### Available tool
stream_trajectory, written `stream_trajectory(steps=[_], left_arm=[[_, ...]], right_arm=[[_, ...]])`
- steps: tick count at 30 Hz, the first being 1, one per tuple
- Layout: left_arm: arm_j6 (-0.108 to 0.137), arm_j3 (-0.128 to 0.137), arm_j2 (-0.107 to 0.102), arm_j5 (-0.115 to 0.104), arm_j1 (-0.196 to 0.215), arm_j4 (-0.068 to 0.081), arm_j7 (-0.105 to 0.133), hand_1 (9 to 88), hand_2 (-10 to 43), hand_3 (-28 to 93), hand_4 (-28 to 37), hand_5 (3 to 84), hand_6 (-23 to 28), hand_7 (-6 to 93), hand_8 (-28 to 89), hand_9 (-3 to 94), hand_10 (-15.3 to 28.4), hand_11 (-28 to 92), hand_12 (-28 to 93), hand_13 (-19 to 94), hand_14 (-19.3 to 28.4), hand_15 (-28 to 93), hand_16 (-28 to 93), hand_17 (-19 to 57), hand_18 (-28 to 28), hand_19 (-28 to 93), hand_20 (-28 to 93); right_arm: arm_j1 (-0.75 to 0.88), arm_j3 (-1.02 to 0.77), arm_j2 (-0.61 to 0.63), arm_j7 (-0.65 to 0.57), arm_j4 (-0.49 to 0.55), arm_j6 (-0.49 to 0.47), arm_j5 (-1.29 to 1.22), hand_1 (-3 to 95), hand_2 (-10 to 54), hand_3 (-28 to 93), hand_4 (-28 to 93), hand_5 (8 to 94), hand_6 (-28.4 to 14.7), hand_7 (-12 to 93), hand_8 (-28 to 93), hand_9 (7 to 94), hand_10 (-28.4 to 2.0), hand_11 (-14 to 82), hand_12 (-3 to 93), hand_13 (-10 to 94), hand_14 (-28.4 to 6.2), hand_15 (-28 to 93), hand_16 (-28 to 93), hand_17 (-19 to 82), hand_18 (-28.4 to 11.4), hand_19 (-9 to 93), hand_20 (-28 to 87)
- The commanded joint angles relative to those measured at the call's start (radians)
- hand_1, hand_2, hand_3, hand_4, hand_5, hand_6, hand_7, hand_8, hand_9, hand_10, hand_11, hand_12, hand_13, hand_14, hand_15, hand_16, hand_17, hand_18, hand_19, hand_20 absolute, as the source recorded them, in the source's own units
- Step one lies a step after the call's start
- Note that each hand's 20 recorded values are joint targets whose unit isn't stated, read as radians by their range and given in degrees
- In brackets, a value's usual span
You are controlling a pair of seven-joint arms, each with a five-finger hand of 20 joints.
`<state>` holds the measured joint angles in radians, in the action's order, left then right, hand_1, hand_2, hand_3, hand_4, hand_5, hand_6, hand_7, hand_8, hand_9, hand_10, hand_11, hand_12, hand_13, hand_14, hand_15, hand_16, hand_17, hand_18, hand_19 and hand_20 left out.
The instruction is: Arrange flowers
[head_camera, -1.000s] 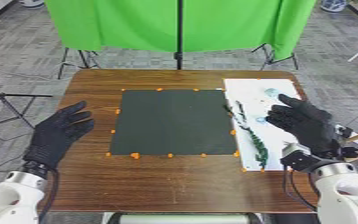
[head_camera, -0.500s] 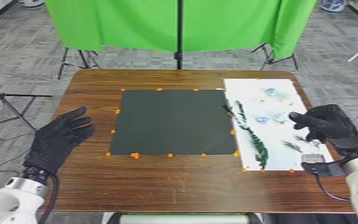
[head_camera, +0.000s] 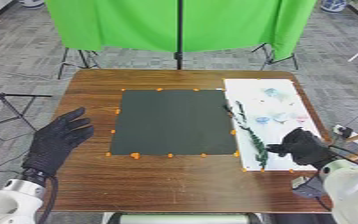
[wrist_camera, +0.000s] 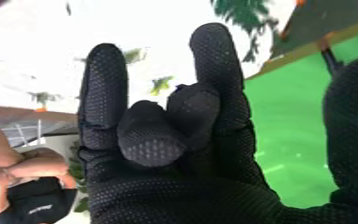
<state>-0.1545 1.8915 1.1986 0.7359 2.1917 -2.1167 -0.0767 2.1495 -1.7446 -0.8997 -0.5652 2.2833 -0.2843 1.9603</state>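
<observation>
Wooden table (head_camera: 175, 187), greenery (head_camera: 256, 142) (right hand (head_camera: 303, 149) near)

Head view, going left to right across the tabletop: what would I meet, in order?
Left hand → dark mat → long green leafy stem → right hand.

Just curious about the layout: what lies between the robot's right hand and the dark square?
A leafy green sprig on a white sheet, plus small orange bits along the dark square, in the head view.
</observation>
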Motion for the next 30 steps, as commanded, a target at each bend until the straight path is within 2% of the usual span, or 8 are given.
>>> stream_trajectory(steps=[1,6,8,10,22,30], left_arm=[[0.007,-0.004,0.003,-0.004,0.006,0.004,-0.010,24.2,0.9,75,-28.3,32.2,5.4,29.5,-15,29.6,14.6,40,13,23,17.0,59,-8,-8.6,23.6,58,8],[0.006,-0.007,0.002,-0.003,-0.002,0.005,-0.013,24.2,0.9,75,-28.3,32.4,5.4,29.4,-15,29.6,14.5,40,13,23,17.0,59,-8,-8.6,23.6,58,8],[0.005,-0.010,-0.001,-0.004,-0.007,0.007,-0.018,24.2,1.0,75,-28.3,32.4,5.4,29.4,-15,29.6,14.5,40,13,23,17.0,59,-8,-8.6,23.6,58,8],[0.005,-0.009,-0.001,-0.005,-0.003,0.005,-0.016,24.3,1.0,75,-28.3,32.4,5.4,29.5,-15,29.5,14.5,40,13,23,17.1,59,-8,-8.6,23.6,58,8],[0.011,-0.013,0.000,-0.004,-0.005,0.003,-0.017,24.3,1.0,75,-28.3,32.2,5.4,29.4,-15,29.6,14.6,40,13,23,17.0,59,-8,-8.6,23.6,58,8],[0.013,-0.010,-0.002,-0.005,-0.007,0.004,-0.018,24.2,1.0,75,-28.3,32.0,5.3,29.3,-15,29.3,14.5,39,13,23,17.0,59,-8,-8.6,23.6,58,8]], right_arm=[[-0.003,0.064,-0.002,-0.087,-0.013,0.087,0.071,15.2,-7.9,71,-28,70.4,-1.2,51,-19,75.9,-13.3,66.2,44.9,71,-14.0,87,37,34,-18.0,82,20],[-0.034,0.101,0.014,-0.113,-0.037,0.033,0.123,11.1,-6.2,72,-28,70.8,-1.8,50,-18,75.5,-13.9,65.0,45.7,71,-14.4,86,38,34,-18.2,82,19],[-0.044,0.108,0.015,-0.119,-0.041,0.013,0.129,8.5,-2.3,75,-28,70.5,-1.9,49,-18,75.3,-14.2,64.6,45.7,71,-14.6,86,38,34,-18.2,82,18],[-0.057,0.125,0.020,-0.116,-0.050,0.011,0.144,8.6,-1.2,76,-28,70.2,-2.0,50,-17,74.9,-14.3,64.5,45.7,70,-14.6,86,38,33,-18.1,81,18],[-0.163,0.240,0.048,-0.107,-0.151,-0.023,0.181,10.2,-1.8,77,-28,69.6,-1.8,50,-17,74.7,-14.1,65.1,45.6,70,-14.6,86,38,33,-18.3,81,17],[-0.183,0.281,0.037,-0.136,-0.179,-0.112,0.164,13.2,0.4,79,-27,69.5,-1.7,51,-18,74.6,-14.1,65.2,46.2,70,-14.6,86,38,33,-18.1,81,16]])
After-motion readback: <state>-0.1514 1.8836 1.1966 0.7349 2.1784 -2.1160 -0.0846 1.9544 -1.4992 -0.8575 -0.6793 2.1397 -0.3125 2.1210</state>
